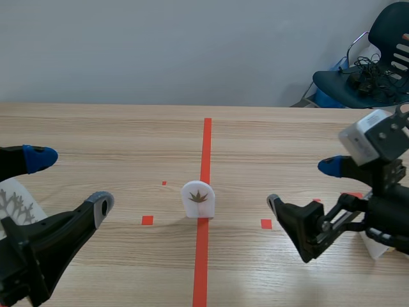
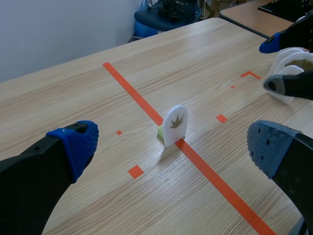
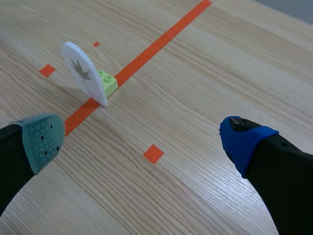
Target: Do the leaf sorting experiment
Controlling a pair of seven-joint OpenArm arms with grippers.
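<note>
A pale wooden table (image 1: 115, 134) lies under the right gripper (image 1: 303, 185). Far beyond that gripper, past the table's edge, a dark chair (image 1: 358, 80) holds tangled black cables (image 1: 367, 69). A grey wall (image 1: 160, 45) stands behind.

A white arched leaf card (image 1: 198, 199) stands upright against a green brick (image 3: 107, 83) on the tape line (image 1: 206, 144).

- Robot lab or test room, not a home.
- Light wood-grain table (image 1: 96, 128) marked with a long orange-red tape line (image 1: 206, 147) and small tape squares: a laid-out test area.
- Left black robot arm (image 1: 38, 249) and right black robot arm (image 1: 377, 217) are stationed at the near table edge.
- Plain grey-white wall (image 1: 160, 51) behind.
- Dark blue plastic chair (image 1: 339, 86) piled with tangled black cables (image 1: 365, 70).
- Second wooden tabletop (image 2: 244, 12) shows in the left wrist view.
</note>
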